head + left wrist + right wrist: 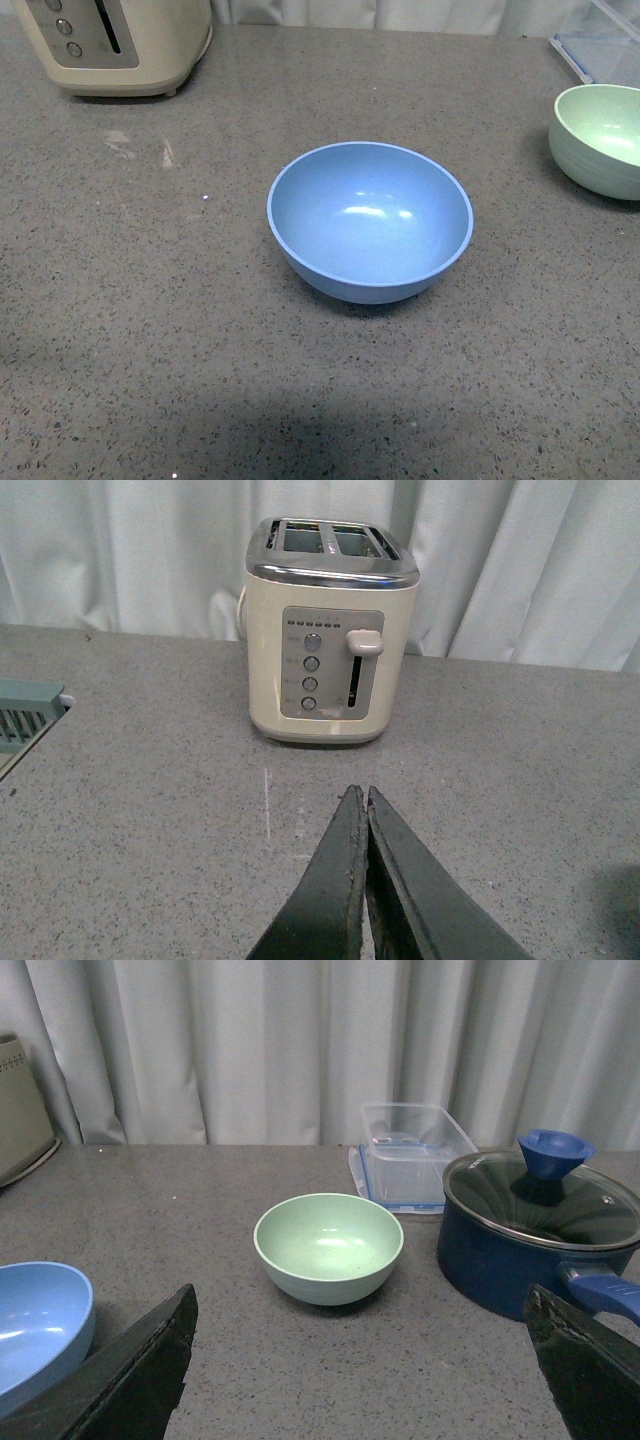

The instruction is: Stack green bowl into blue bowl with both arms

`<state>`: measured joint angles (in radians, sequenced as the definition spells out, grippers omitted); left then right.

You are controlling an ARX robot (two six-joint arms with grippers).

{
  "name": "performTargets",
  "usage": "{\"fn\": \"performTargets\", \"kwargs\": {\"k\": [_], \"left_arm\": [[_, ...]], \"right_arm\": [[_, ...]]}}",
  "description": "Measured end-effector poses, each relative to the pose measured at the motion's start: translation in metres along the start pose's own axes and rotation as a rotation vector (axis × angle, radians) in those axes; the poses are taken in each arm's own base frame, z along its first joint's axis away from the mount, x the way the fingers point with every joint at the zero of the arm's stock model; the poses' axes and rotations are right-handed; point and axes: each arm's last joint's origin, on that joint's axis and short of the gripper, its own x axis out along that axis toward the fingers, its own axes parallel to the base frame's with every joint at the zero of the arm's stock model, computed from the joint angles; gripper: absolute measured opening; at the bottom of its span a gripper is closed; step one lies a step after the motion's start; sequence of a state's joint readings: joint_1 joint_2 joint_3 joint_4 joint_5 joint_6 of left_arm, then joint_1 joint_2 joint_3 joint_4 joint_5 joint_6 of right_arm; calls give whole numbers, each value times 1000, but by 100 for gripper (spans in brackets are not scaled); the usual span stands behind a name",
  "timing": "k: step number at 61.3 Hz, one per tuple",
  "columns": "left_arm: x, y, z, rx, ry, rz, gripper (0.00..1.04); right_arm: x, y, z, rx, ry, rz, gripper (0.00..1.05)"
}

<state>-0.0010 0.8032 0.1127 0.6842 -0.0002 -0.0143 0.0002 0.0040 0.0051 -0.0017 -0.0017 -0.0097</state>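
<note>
Two bowls sitting upright, well apart.
blue bowl point(370, 225) resting centre, rim up; green bowl point(603, 140), smooth outside, sitting far right, partly cropped.

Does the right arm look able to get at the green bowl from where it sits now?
Probably yes. The right gripper is open, and the green bowl stands straight ahead of it on bare counter, empty and apart from the pot beside it. Nothing lies between.

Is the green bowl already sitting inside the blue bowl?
No, the blue bowl is empty, and the green bowl stands apart from it on the countertop.
</note>
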Motion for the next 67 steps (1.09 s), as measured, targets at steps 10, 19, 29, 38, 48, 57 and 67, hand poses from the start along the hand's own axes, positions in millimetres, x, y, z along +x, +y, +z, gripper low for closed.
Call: {"fn": "performTargets", "kwargs": {"k": [10,19,29,38,48,57,67], "left_arm": [[-11,0,-5,5,3,0,4],[-18,0,-8,6,1,0,4],[-26,0,-14,7,-14,-1,4],[-32,0,-12,7,-23,0,4],[-37,0,-11,7,-24,0,4],[-42,0,-10,7,-28,0,4],[-45,0,-10,7,-29,0,4]], "right_arm": [[0,0,0,0,0,0,95],[0,0,0,0,0,0,95],[0,0,0,0,0,0,95],[0,0,0,0,0,0,95],[0,0,0,0,0,0,95],[0,0,0,0,0,0,95],[0,0,0,0,0,0,95]]}}
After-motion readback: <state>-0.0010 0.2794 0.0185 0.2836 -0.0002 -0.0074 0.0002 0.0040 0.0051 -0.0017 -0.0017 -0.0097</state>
